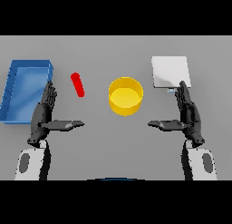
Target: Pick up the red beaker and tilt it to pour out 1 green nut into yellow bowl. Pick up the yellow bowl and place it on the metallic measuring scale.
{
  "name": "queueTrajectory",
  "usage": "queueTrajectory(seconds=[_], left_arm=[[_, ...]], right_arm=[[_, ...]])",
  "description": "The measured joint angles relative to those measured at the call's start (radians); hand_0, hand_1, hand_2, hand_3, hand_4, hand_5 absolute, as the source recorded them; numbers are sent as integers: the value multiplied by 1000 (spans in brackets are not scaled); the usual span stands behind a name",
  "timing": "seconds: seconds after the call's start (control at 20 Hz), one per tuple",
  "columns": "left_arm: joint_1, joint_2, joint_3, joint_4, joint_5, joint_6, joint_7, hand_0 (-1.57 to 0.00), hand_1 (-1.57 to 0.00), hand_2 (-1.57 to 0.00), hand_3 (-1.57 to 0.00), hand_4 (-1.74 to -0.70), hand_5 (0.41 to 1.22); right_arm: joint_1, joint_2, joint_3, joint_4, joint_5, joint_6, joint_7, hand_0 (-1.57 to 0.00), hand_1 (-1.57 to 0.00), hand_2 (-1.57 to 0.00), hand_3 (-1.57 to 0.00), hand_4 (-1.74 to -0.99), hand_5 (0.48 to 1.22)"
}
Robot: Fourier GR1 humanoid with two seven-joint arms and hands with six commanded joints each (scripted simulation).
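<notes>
A flat grey table [113,51] fills the head view. Near its middle stands the round yellow bowl [125,96], a short open cylinder with a thick rim; its inside shows only yellow, and no nut can be made out in it. To the left of the bowl, well apart from it, stands the slim red beaker [77,84], a narrow rounded tube set upright. What it holds cannot be told.

Further left, at the table's edge, sits a rectangular blue tray [11,89] with raised walls and a paler blue floor. On the right side, far of the bowl and apart from it, lies the flat, square metallic measuring scale [170,71], pale grey-white, with a small bluish mark at its near edge.

The dark left hand [43,116] hovers on the near left, between the tray and the beaker but touching neither. Its fingers are straight and pressed together, pointing away, and the thumb sticks out to the right. The dark right hand [188,115] mirrors it on the near right, just near of the scale, fingers straight and together with the tips close to the scale's near edge, thumb pointing left toward the bowl. Neither hand holds anything.
</notes>
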Motion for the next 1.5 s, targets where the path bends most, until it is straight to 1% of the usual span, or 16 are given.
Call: queueTrajectory(seconds=[0.3, 0.35, 0.4, 0.45, 0.55, 0.6, 0.65, 0.7, 0.8, 0.9, 1.0, 1.05, 1.1, 1.25, 1.45, 1.5], left_arm=[[-17, 8, 10, 16, 6, -4, 1, 1, 1, 1, 1, -1151, 599], [23, 32, -22, -26, -36, -12, -20, 1, 1, 1, 1, -1156, 599], [44, 53, -33, -55, -53, -19, -20, 1, 1, 1, 1, -1158, 599], [59, 64, -51, -83, -72, -23, -12, 1, 1, 1, 1, -1161, 599], [75, 70, -69, -111, -87, -26, 29, 1, 1, 1, 1, -1163, 600], [78, 78, -68, -121, -91, -24, 39, 1, 1, 1, 1, -1164, 602], [70, 82, -69, -127, -91, -26, 53, 1, 1, 1, 1, -1164, 603], [74, 87, -73, -127, -93, -35, 43, 1, 1, 1, 1, -1161, 602], [56, 84, -86, -108, -118, -28, 59, 1, 1, 1, 1, -1163, 604], [30, 74, -90, -52, -138, -21, 48, 1, 1, 1, 1, -1191, 611], [-23, 53, -90, 30, -153, -10, 20, 1, 1, 1, 1, -1219, 622], [-63, 49, -89, 72, -169, 2, 28, 1, 1, 1, 1, -1222, 626], [-79, 54, -80, 109, -175, 6, 7, 1, 1, 1, 1, -1227, 629], [-166, 55, -59, 206, -178, 14, -18, 1, 1, 1, 1, -1248, 650], [-264, 64, -24, 333, -178, 23, -49, 1, 1, 1, 1, -1271, 677], [-290, 57, -20, 361, -175, 21, -52, 1, 1, 1, 1, -1276, 680]], right_arm=[[-35, -7, -17, 33, -6, -4, 13, 1, 1, 1, 1, -1167, 599], [4, -40, 30, 2, 110, -38, -81, 1, 1, 1, 1, -1163, 595], [21, -62, 56, -20, 184, -66, -98, 1, 1, 1, 1, -1162, 594], [48, -64, 84, -42, 233, -78, -117, 1, 1, 1, 1, -1160, 591], [62, -60, 113, -61, 285, -95, -96, 1, 1, 1, 1, -1162, 591], [64, -65, 110, -82, 287, -98, -83, 1, 1, 1, 1, -1173, 593], [60, -64, 106, -74, 278, -95, -70, 1, 1, 1, 1, -1183, 596], [68, -68, 106, -90, 275, -91, -79, 1, 1, 1, 1, -1192, 600], [70, -67, 101, -96, 254, -77, -68, 1, 1, 1, 1, -1212, 607], [80, -72, 93, -92, 228, -58, -85, 1, 1, 1, 1, -1230, 617], [80, -73, 103, -97, 247, -63, -88, 1, 1, 1, 1, -1246, 627], [78, -73, 104, -93, 248, -61, -83, 1, 1, 1, 1, -1256, 631], [85, -68, 109, -100, 241, -55, -100, 1, 1, 1, 1, -1260, 633], [68, -78, 91, -95, 216, -45, -89, 1, 1, 1, 1, -1280, 634], [81, -74, 97, -102, 224, -49, -103, 1, 1, 1, 1, -1268, 635], [75, -68, 101, -103, 233, -56, -88, 1, 1, 1, 1, -1267, 635]])
